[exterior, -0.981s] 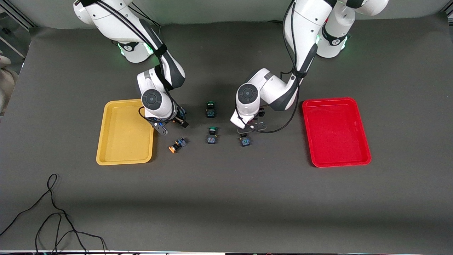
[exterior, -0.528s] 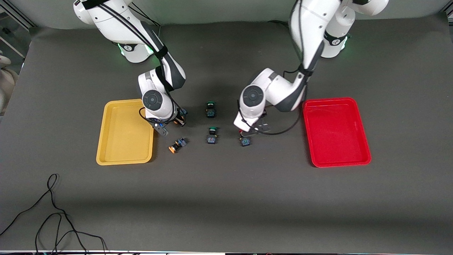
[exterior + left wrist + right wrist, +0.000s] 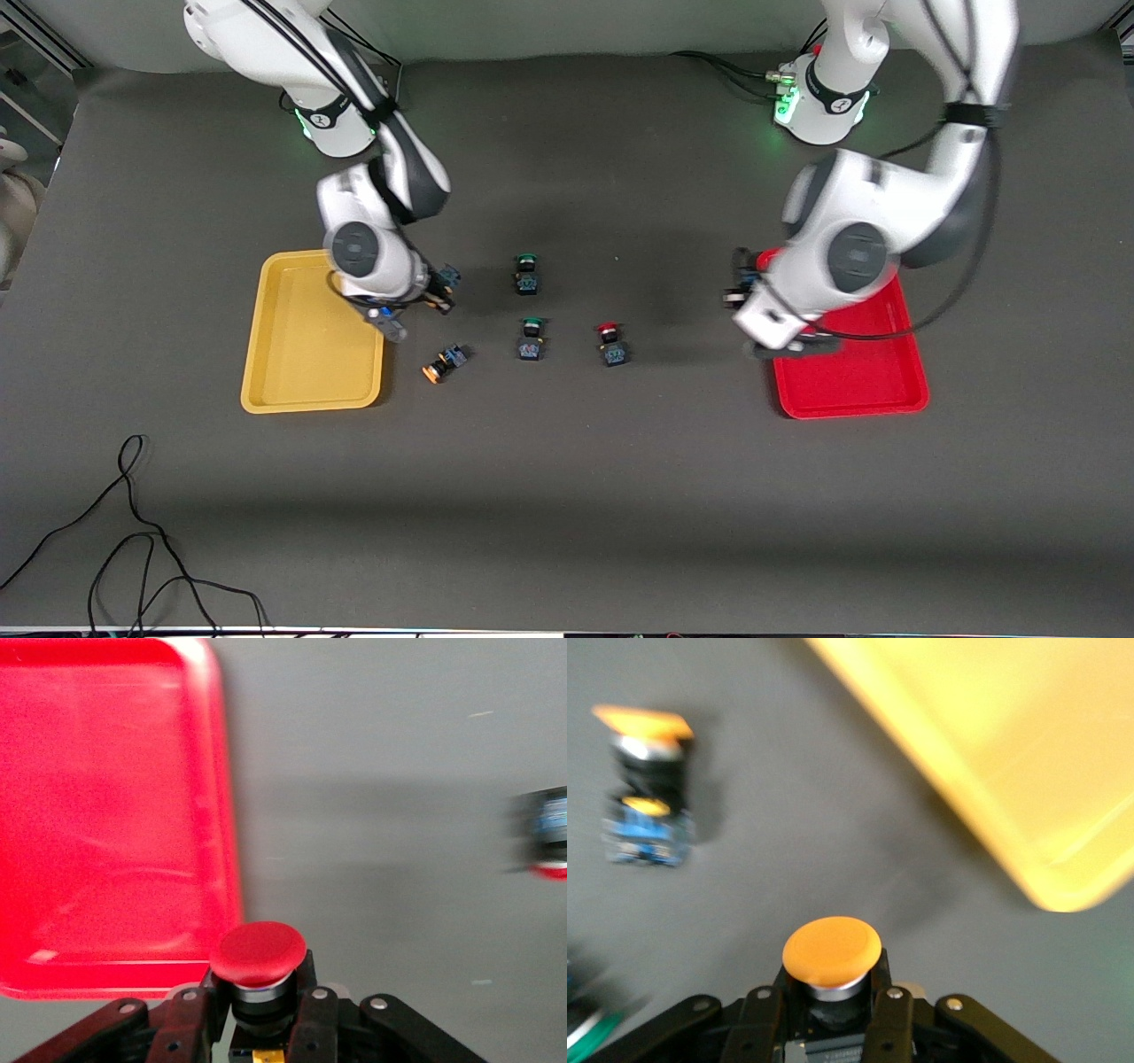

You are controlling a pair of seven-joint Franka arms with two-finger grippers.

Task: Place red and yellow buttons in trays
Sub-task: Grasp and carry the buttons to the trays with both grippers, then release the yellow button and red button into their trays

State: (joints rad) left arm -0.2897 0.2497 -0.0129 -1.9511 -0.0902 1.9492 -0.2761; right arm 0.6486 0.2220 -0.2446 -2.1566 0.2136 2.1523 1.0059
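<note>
While both grippers carry buttons, 2 green-capped switches (image 3: 528, 275) sit between the trays.

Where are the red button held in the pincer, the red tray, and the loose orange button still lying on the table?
held red button (image 3: 258, 953), left wrist view, on its round cap.
red tray (image 3: 864, 377), front view, on its bare floor.
loose orange button (image 3: 433, 372), front view, on its orange cap.

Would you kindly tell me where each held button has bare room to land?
Both trays are bare inside: red tray under the left claw, yellow tray beside the right claw. It is crowded between them: two green-capped buttons, a red-capped and an orange-capped one.
</note>
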